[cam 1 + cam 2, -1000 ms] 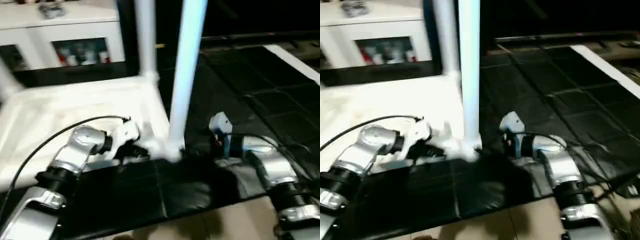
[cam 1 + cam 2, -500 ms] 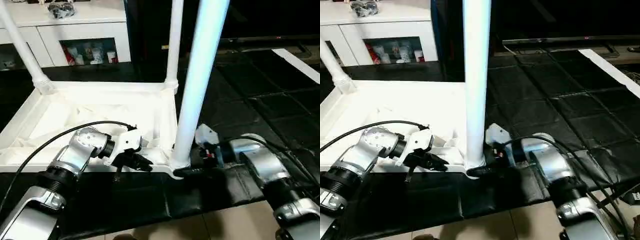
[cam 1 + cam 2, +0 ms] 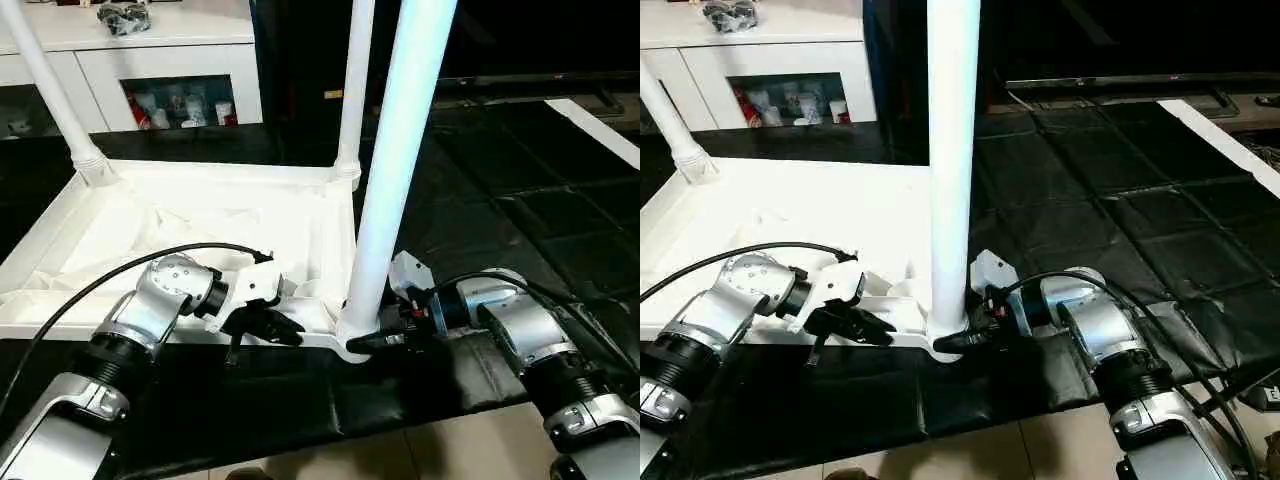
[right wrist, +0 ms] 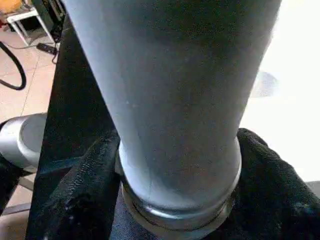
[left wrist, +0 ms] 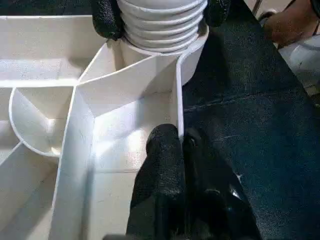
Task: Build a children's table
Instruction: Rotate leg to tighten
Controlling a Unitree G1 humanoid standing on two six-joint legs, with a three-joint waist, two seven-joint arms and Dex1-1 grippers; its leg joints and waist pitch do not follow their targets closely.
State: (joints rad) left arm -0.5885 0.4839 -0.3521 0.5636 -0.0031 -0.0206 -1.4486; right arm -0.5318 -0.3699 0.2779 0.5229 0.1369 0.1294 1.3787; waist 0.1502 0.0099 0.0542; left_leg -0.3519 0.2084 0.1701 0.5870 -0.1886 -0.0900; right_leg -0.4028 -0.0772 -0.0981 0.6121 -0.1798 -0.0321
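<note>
The children's table lies upside down on the black mat, its ribbed underside (image 3: 180,215) facing up. Three legs stand in its corner sockets: the near right leg (image 3: 400,150), a far right leg (image 3: 352,80) and a far left leg (image 3: 50,90). My left gripper (image 3: 285,328) is shut on the top's thin front rim wall (image 5: 178,100), one finger on each side. My right gripper (image 3: 365,340) clasps the near leg's base (image 4: 180,125) just above its socket, with a black finger (image 4: 90,180) pressed against each side.
A white cabinet (image 3: 160,50) with glass-fronted shelves stands behind the table. The black mat (image 3: 520,200) stretches off to the right, up to a white strip (image 3: 600,125). Tan floor (image 3: 450,450) begins at the mat's near edge. My left arm's cable (image 3: 100,285) arcs over the table top.
The view has steadied and shifted as the head moved. My right gripper's fingers have closed in around the near leg's base. The left gripper keeps its hold on the rim.
</note>
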